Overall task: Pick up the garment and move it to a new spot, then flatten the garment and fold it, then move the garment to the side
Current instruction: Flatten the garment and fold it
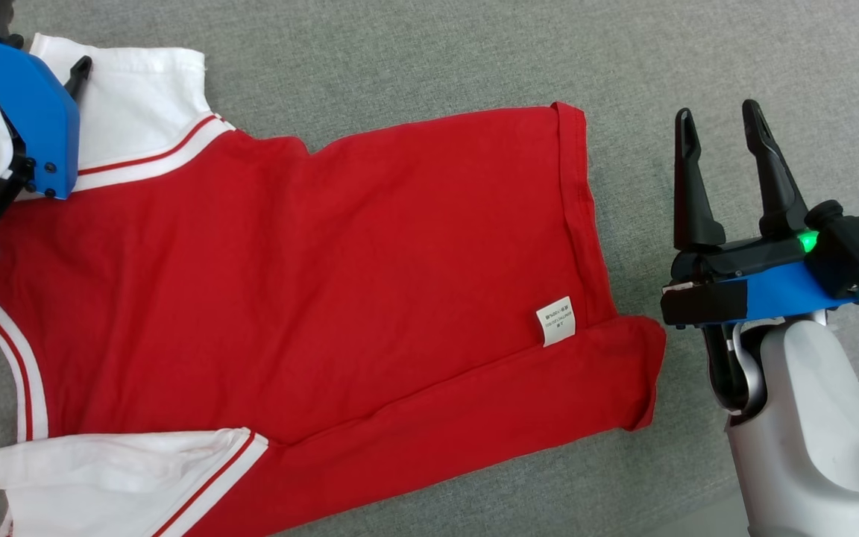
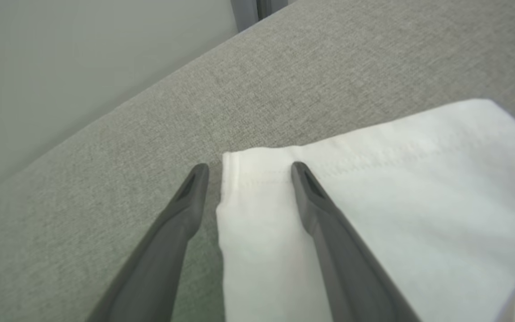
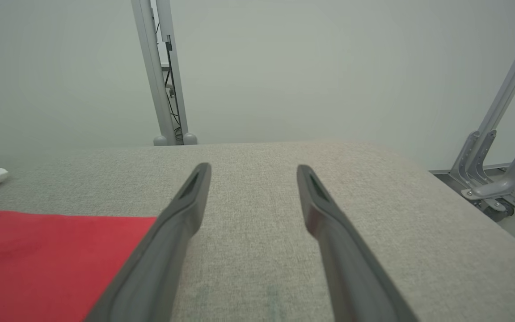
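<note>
Dark and spread wide, the two fingers (image 2: pixel 315 210) of the left hand (image 2: pixel 249 169) are straddling the outer corner of the garment's white sleeve (image 2: pixel 396 179). One finger is lying over the sleeve cloth and the other is hanging over bare grey weave just beside the sleeve's edge. Nothing is being gripped, and I cannot tell whether the fingers are touching the cloth. The right hand (image 1: pixel 718 112) is also standing fully open and empty. It is hovering just beside the garment's hem (image 1: pixel 575 186), apart from it, with its fingers pointing away over the surface (image 1: pixel 400 52). The garment (image 1: pixel 288 283) itself is lying spread out on that grey fabric surface between the two hands. It is a red shirt with its hem end turned toward the right hand and its white, red-striped sleeves toward the left hand. A small white label (image 1: pixel 555 321) is showing on the red cloth near the hem. Below the label, the garment's near edge is lying folded over in a long strip. A second white sleeve (image 1: pixel 116 477) is lying at the garment's near corner. Beyond the garment, past the surface's far edge, grey metal posts (image 3: pixel 159 71) are standing against a pale wall.
</note>
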### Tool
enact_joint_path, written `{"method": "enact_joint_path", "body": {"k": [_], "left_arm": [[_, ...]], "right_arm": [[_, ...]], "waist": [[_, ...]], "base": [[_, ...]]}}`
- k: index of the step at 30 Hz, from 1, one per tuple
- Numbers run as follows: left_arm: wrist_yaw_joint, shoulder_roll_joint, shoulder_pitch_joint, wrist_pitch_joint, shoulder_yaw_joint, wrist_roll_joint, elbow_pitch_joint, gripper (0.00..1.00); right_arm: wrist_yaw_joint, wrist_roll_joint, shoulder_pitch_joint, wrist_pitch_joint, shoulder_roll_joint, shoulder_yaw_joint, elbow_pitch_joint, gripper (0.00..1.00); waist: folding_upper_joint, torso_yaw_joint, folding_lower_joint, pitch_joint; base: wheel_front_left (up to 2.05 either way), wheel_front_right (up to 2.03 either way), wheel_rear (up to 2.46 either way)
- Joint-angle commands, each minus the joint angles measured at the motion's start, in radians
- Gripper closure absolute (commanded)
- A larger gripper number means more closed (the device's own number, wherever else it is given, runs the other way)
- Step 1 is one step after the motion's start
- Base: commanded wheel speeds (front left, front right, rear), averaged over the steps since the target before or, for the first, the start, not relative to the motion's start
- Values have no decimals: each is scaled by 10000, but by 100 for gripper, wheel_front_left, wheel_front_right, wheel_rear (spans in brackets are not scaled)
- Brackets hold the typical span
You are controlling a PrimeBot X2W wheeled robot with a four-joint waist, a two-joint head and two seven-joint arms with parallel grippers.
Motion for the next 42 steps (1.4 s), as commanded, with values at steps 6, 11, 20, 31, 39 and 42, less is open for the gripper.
{"method": "enact_joint_path", "body": {"k": [6, 11, 20, 31, 39, 42], "left_arm": [[13, 137, -42, 268, -708, -577, 194, 100], [14, -38, -280, -192, -1135, -836, 13, 100], [14, -315, -600, -1054, -1868, -1254, -157, 100], [14, -668, -1009, -1795, -2612, -1662, -141, 100], [14, -805, -1077, -2141, -2957, -2032, -57, 100], [14, -822, -1065, -2375, -3059, -2178, -64, 100]], "right_arm": [[-8, 7, -266, 0, -143, 246, 428, 0], [-8, 227, -534, 0, -484, 686, 1008, 0], [-8, 677, -1590, 893, -1181, 1873, 2305, 0], [-8, 1251, -2633, 2696, -1575, 2669, 3976, 0], [-14, 1681, -2798, 3173, -1724, 2853, 4433, 100], [-12, 1632, -2895, 2765, -1767, 2781, 4376, 100]], "waist": [[-1, 62, -1, -38], [-1, 262, -1, -220], [-1, 811, -1, -375], [-1, 1353, -1, -321], [-1, 1522, -1, -396], [-1, 1603, -1, -496]], "base": [[0, 0, 0], [0, 0, 0], [0, 0, 0], [0, 0, 0], [0, 0, 0], [0, 0, 0]]}}
